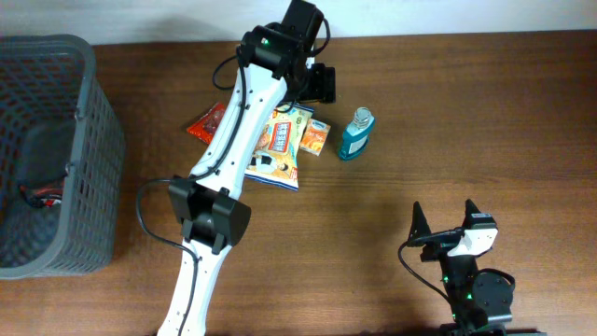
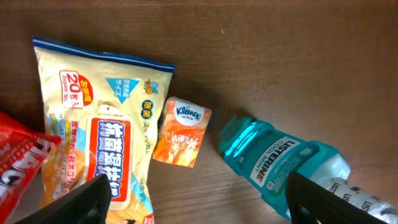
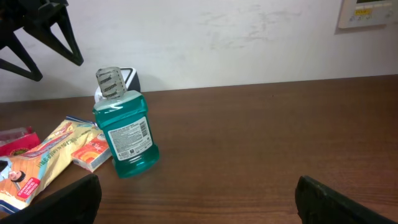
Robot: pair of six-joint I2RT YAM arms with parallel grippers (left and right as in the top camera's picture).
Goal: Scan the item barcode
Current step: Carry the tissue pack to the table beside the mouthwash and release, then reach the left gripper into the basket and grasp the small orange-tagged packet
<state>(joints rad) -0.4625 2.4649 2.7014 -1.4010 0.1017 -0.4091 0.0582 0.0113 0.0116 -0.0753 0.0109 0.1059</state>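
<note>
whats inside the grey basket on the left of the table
The grey basket holds a small red item. What it is remains unclear. The slanted mesh walls cover the edges of its floor.

The left arm covers part of the wipes pack; the mouthwash bottle's fine print is unreadable.

Lab-like room, brown wooden table, plain white wall, wall control panel, grey plastic basket.
</note>
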